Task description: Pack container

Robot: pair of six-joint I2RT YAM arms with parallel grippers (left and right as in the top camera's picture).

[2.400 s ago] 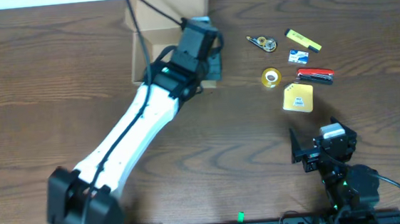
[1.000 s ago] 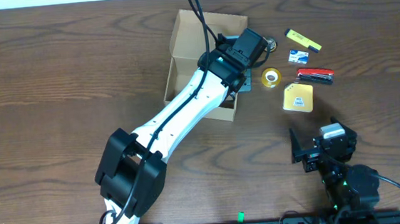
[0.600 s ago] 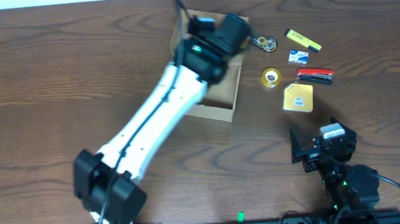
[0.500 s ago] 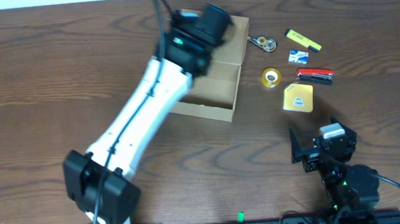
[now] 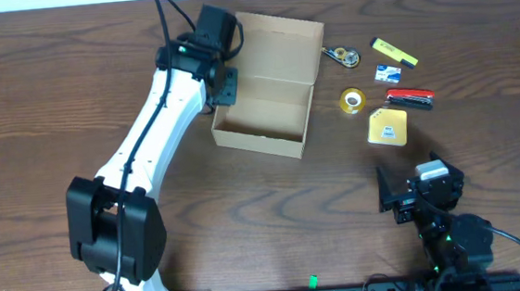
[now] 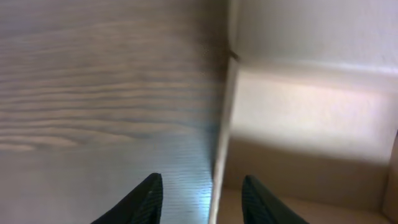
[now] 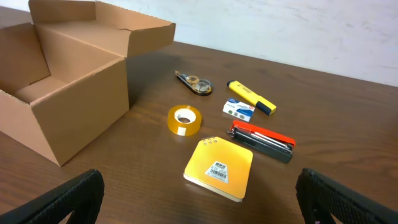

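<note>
The left gripper (image 6: 204, 198) stands with its two dark fingertips spread apart and nothing between them but the thin top edge of the container's left wall; in the left wrist view that edge runs up the middle of the gap with space on either side, so neither tip touches the cardboard. From overhead the left gripper (image 5: 222, 81) sits just at the container's left wall, towards its far corner, with the white arm reaching down and away from that side.

The container (image 5: 260, 144) is a tan cardboard box lying on the dark wooden table (image 5: 52, 106), open, its hinged flap lid thrown back on the far side; its floor is bare cardboard.

To the right of the container, apart from it, lie the small items: a roll of tape (image 5: 353, 100) nearest the container's right wall; a correction tape dispenser (image 5: 339, 56) beyond it, near the lid's right corner; a yellow highlighter (image 5: 393, 52) farther right; a small blue-and-white box (image 5: 386, 73) just beside the highlighter; a red stapler (image 5: 410, 97) nearer than that box; a yellow notepad (image 5: 387, 125) touching or just beside the stapler, towards the robot.

The right gripper (image 7: 199, 205) is spread wide and holds nothing; it hangs well apart from the container, right of it and nearer the robot, with the notepad between the two.
</note>
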